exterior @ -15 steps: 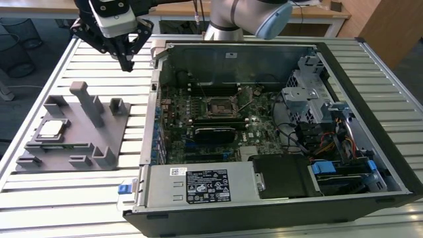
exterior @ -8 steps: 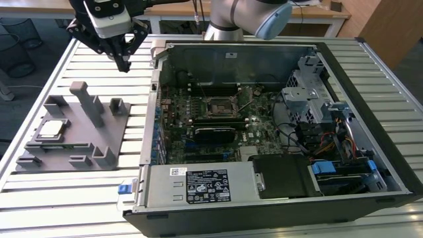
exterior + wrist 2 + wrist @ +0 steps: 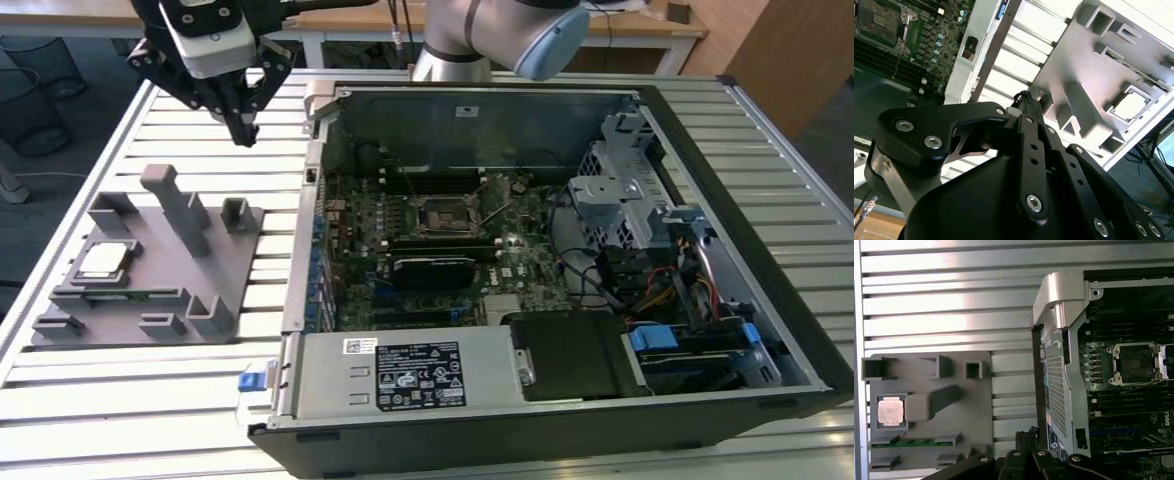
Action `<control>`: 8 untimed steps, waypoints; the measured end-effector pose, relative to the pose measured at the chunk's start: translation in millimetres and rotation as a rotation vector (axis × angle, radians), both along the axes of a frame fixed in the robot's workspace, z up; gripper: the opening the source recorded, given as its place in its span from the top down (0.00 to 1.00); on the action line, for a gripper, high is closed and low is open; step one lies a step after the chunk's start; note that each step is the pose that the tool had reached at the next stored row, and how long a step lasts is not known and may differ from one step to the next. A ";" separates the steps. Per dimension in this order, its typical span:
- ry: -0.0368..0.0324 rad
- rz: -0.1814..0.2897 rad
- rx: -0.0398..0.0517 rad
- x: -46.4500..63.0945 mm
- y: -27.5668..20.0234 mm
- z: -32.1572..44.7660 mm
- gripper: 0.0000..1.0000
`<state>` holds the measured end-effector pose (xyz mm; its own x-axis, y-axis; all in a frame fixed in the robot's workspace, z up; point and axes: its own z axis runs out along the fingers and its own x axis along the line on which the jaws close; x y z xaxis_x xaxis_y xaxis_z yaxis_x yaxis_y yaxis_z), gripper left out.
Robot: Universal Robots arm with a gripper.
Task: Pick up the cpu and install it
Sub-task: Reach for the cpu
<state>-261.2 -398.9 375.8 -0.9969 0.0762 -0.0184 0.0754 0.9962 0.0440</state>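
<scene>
Gripper linkage sits right against the lens in the second wrist view: black links and bolt heads, fingers closed tip to tip, nothing between them. I get the same read from the exterior view, where the gripper tapers to one point, and from the first wrist view, where the gripper pokes in at the frame edge.

It hangs above the slatted metal worktop, over the strip between the grey fixture tray and the open computer case, near the tray's far end as the exterior view has it. It touches nothing that I can see.

The cpu lies flat in a square pocket of the tray, towards the exterior view's left, silvery top up with a pale rim around it. It is well apart from the gripper. Both wrist views show it seated in that same pocket: cpu in the first, cpu in the second.

Just beside the pocket, a green board strip lies in a slot of the tray. An upright post stands on the tray near the cpu pocket.

The case lies on its side with the lid off and the motherboard facing up. The socket is the dark square near the board's middle. In the first wrist view the socket has a metal frame around it. The cpu is not yet in it.

The arm rises behind the case in the exterior view.
</scene>
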 end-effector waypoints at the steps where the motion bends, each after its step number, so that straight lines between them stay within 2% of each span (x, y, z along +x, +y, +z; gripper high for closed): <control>1: 0.0000 0.000 0.0000 -0.8 0.0 -0.1 0.89; 8: 0.0003 0.000 0.0000 -6.3 0.0 -0.9 0.89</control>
